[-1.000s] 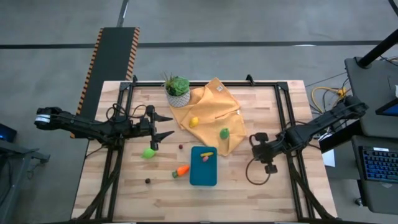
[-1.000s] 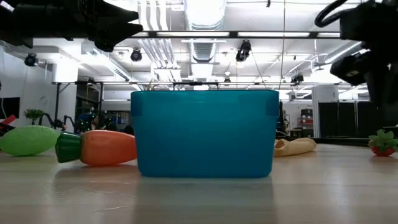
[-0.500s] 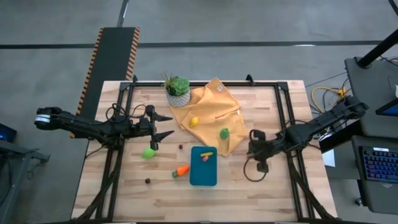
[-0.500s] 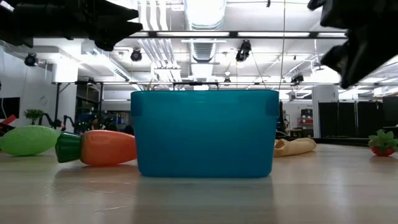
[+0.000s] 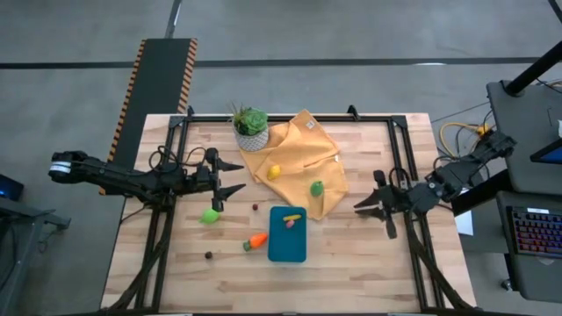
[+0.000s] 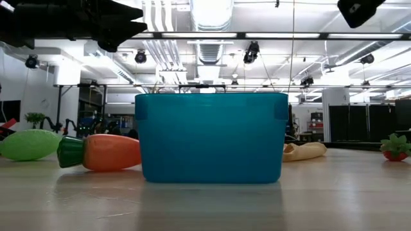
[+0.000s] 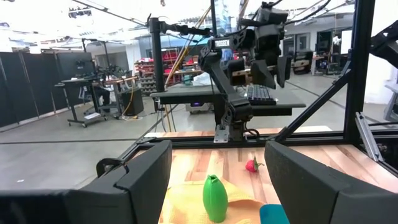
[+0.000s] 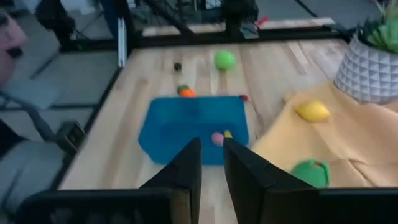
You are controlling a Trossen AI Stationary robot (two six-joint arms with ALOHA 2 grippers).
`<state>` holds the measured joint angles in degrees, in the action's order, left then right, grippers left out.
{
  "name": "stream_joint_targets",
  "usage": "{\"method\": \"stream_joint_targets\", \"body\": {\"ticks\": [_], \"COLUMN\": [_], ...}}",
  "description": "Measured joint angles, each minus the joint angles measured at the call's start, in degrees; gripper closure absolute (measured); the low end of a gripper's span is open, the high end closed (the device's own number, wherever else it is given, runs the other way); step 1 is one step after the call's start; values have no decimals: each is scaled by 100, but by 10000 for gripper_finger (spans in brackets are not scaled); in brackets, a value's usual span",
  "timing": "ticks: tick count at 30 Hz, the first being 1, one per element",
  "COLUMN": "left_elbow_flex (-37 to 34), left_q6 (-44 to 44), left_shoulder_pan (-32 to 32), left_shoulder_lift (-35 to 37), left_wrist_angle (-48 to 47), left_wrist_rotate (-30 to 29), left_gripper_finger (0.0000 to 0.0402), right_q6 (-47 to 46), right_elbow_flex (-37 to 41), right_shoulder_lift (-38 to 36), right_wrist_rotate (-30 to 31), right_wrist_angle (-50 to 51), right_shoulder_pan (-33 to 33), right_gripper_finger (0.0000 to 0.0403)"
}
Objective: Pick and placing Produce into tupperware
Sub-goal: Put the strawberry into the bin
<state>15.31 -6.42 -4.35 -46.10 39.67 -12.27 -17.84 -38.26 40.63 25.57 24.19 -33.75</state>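
The teal tupperware (image 5: 287, 241) stands on the table's near middle, and a pink and yellow piece (image 5: 292, 219) lies in it. An orange carrot (image 5: 256, 240) and a lime green piece (image 5: 209, 215) lie on the wood to its left. A yellow lemon (image 5: 274, 172) and a green pepper (image 5: 317, 187) rest on the mustard cloth (image 5: 303, 145). My right gripper (image 5: 358, 207) hangs shut and empty, high over the table right of the tupperware (image 8: 193, 124). My left gripper (image 5: 243, 176) waits open above the lime piece, its fingers wide apart (image 7: 217, 149).
A potted plant (image 5: 251, 127) stands at the cloth's far left corner. Two small dark pieces (image 5: 209, 255) (image 5: 255, 207) lie on the wood. A red piece with a green top (image 6: 393, 147) sits at the table's right. Black frame rails (image 5: 399, 167) run along both table sides.
My right arm has risen and drawn back toward the table's right edge. Its gripper has tipped from pointing down to slanting toward the tupperware. In the low view it has climbed from the right side up to the top corner. Nothing on the table has moved.
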Motion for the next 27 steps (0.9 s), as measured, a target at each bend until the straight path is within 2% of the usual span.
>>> {"method": "stream_joint_targets", "body": {"ticks": [5, 10, 13, 18, 21, 27], "left_elbow_flex": [0, -2, -2, -2, -2, -17], "left_q6": [0, 0, 0, 0, 0, 0], "left_shoulder_pan": [-1, 0, 1, 1, 1, -1], "left_shoulder_lift": [1, -1, -1, -1, -1, -1], "left_wrist_angle": [1, -3, -1, -2, -1, -6], "left_wrist_rotate": [0, -1, 0, -2, 0, 0], "left_gripper_finger": [157, 157, 157, 157, 157, 157], "right_q6": [-1190, -4161, -5396, -6407, -6749, -6770], "right_elbow_flex": [16, 18, 24, 22, 22, 22], "right_shoulder_lift": [46, 297, 442, 748, 963, 1384], "right_wrist_rotate": [54, 135, 3, -496, -1024, -1496], "right_wrist_angle": [1291, 2869, 3281, 3243, 3216, 2935], "right_shoulder_pan": [48, 238, 229, 274, 310, 369], "right_gripper_finger": [344, 344, 344, 344, 334, 264]}}
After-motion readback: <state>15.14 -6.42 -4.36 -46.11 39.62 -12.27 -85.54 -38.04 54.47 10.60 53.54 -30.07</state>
